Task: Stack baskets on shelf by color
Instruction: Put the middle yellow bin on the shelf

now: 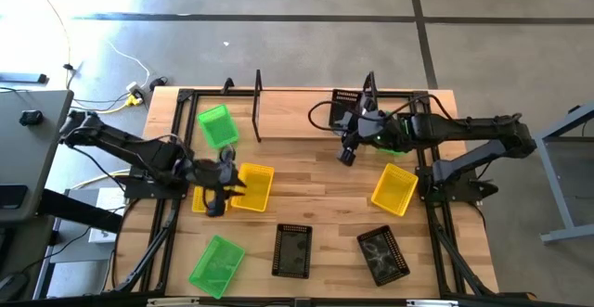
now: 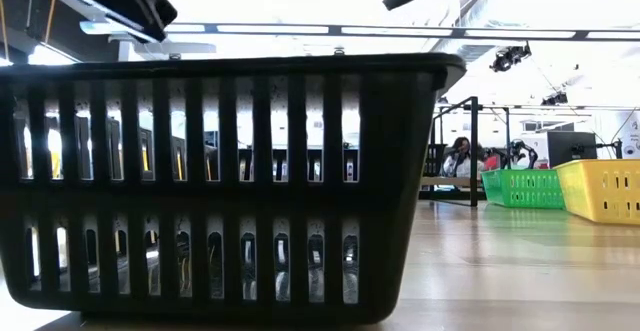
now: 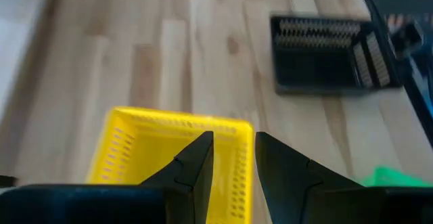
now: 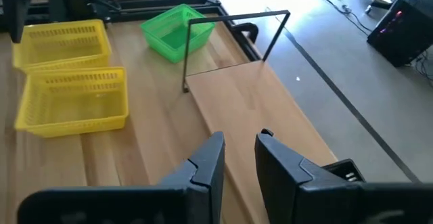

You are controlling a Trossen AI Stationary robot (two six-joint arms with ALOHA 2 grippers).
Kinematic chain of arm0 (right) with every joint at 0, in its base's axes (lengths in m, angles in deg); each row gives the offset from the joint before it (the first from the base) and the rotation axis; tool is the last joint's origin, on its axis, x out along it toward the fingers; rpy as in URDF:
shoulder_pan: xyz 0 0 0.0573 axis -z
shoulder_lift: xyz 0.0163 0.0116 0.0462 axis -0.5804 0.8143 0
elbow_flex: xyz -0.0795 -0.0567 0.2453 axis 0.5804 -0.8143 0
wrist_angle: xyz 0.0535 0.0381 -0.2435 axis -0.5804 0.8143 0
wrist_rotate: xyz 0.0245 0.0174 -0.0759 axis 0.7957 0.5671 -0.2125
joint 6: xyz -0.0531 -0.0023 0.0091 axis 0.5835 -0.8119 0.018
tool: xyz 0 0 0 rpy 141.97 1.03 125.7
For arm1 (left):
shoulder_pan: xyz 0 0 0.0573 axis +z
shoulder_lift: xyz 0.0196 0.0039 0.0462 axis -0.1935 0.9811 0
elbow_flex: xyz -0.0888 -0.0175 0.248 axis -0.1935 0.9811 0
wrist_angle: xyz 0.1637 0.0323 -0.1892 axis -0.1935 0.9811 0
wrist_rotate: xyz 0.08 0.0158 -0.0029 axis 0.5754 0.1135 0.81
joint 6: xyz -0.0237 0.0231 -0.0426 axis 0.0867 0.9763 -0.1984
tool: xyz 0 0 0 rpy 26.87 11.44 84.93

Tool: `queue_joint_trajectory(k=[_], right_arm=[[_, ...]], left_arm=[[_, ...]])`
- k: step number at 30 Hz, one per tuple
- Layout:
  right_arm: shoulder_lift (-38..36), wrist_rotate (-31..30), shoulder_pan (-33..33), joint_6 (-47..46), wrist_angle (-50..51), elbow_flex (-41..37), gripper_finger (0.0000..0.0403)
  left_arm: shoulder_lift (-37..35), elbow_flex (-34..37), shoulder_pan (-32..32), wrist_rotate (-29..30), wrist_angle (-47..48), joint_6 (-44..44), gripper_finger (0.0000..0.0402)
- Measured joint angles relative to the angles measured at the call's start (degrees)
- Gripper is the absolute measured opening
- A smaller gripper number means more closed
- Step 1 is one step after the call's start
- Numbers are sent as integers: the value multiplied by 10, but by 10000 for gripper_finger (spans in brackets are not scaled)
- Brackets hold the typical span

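On the table [image 1: 316, 205] the high view shows three yellow baskets [image 1: 393, 188], three black baskets [image 1: 292, 250] and three green baskets [image 1: 215, 264]; one black basket and a partly hidden green one are at the shelf [image 1: 297, 117]. The left gripper [image 1: 215, 198] hangs empty over two touching yellow baskets, fingers [image 3: 196, 170] slightly apart. The right gripper [image 1: 347, 154], also slightly parted and empty, hovers at the shelf's near edge.

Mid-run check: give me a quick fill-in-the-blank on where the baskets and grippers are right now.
1. The left gripper hovers over a ____ basket.
2. The basket already on the shelf is ____.
3. The right gripper is over the ____.
4. The two baskets near the table's front edge are both ____.

Answers: yellow; black; shelf; black
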Motion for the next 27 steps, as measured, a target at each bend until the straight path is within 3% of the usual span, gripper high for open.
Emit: queue_joint_trajectory(k=[10, 27], right_arm=[[0, 6, -19, 0, 11, 0, 69], [0, 7, -25, 0, 24, 0, 69]], left_arm=[[122, 0, -56, 1, 1, -39, 101], [241, 0, -62, 32, 5, -72, 101]])
